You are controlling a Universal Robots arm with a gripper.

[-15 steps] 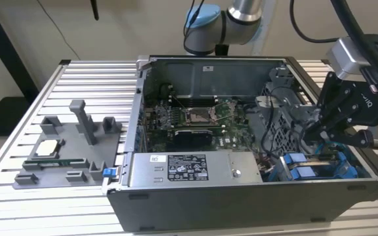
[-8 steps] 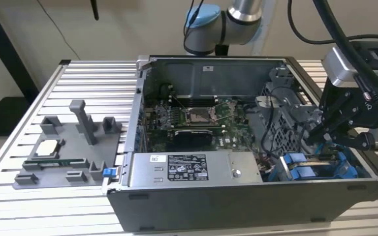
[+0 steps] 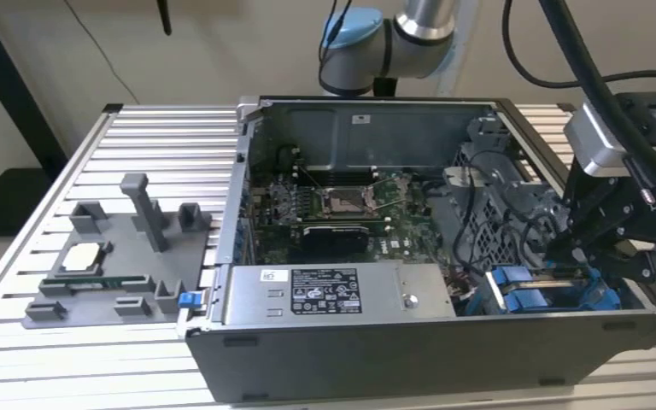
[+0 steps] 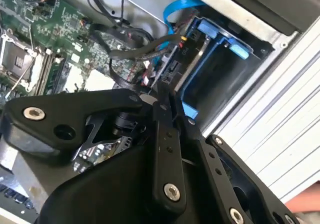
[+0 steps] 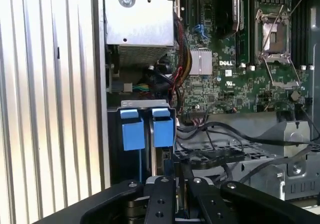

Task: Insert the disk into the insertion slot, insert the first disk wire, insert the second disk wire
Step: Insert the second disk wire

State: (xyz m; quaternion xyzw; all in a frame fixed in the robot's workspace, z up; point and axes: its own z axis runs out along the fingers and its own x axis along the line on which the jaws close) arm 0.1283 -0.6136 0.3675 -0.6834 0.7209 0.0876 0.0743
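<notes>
Slatted metal table (image 3: 134,137), blue-framed disk (image 5: 148,129) upright in insertion slot (image 3: 539,295)

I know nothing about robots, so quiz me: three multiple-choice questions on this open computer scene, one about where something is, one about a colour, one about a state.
1. Where is the gripper working in the exterior view?
A. over the grey fixture at that view's left
B. at the drive cage on that view's right
C. above the processor socket

2. What colour are the plastic fittings at the insertion slot?
A. red
B. yellow
C. blue

3. In what state is the processor socket?
A. uncovered, with no cooler on it
B. hidden under a fan
C. lifted out onto the table

Answers:
1 B, the black gripper hangs by the blue-fitted cage at that side.
2 C, bright blue tabs show in both wrist views.
3 A, its silver frame lies bare on the green board.
</notes>
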